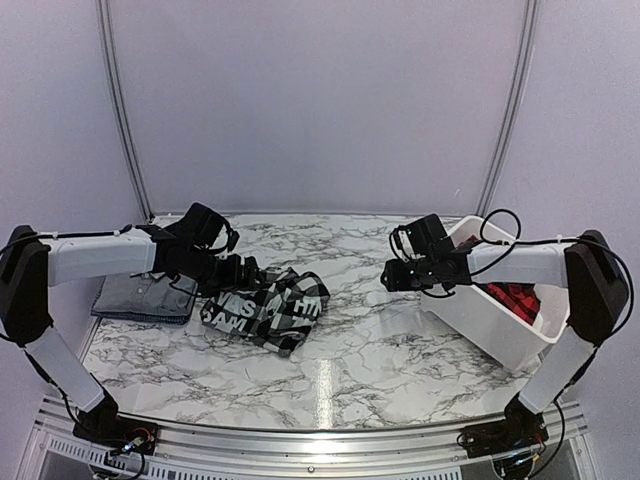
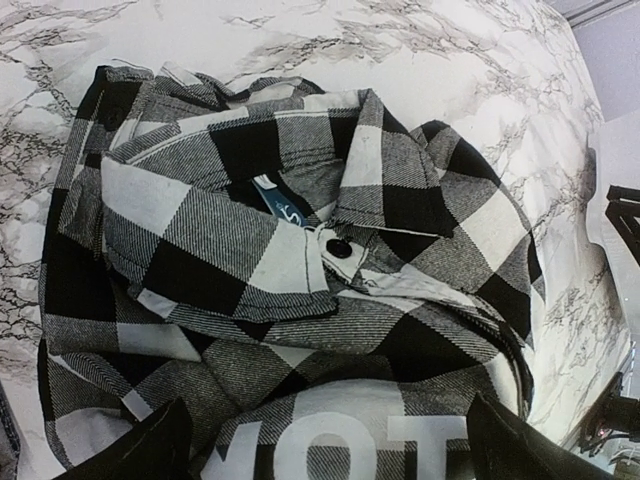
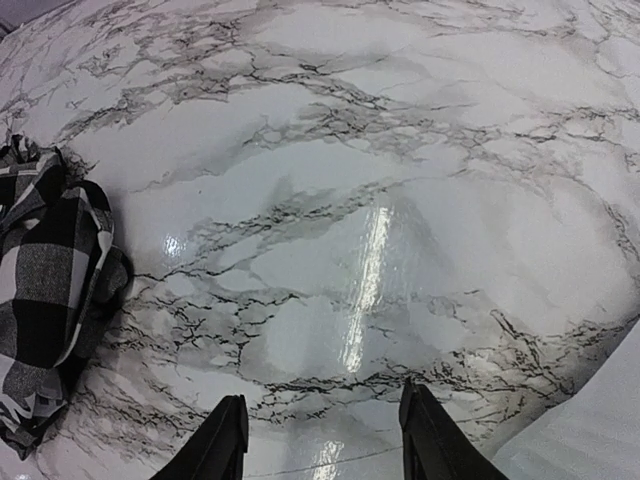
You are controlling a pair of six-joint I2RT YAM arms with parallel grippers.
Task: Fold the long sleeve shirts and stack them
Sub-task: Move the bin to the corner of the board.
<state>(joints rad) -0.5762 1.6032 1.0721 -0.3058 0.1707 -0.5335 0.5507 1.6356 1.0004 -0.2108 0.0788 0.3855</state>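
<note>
A crumpled black-and-white checked shirt [image 1: 268, 303] with white lettering lies left of the table's middle; it fills the left wrist view [image 2: 300, 260]. My left gripper [image 1: 248, 272] [image 2: 325, 455] hovers over its near-left edge, open wide, with nothing between the fingers. A folded grey shirt [image 1: 138, 296] lies flat at the far left, under the left arm. The red-and-black checked shirt [image 1: 515, 300] sits inside the white bin [image 1: 490, 318]. My right gripper [image 1: 392, 275] [image 3: 325, 445] hangs open over bare marble just left of the bin, holding nothing. The checked shirt [image 3: 45, 300] shows at that view's left edge.
The white bin stands at the right of the marble table [image 1: 370, 340], its corner visible in the right wrist view [image 3: 590, 430]. Purple-white walls enclose the back and sides. A metal rail [image 1: 320, 440] runs along the near edge.
</note>
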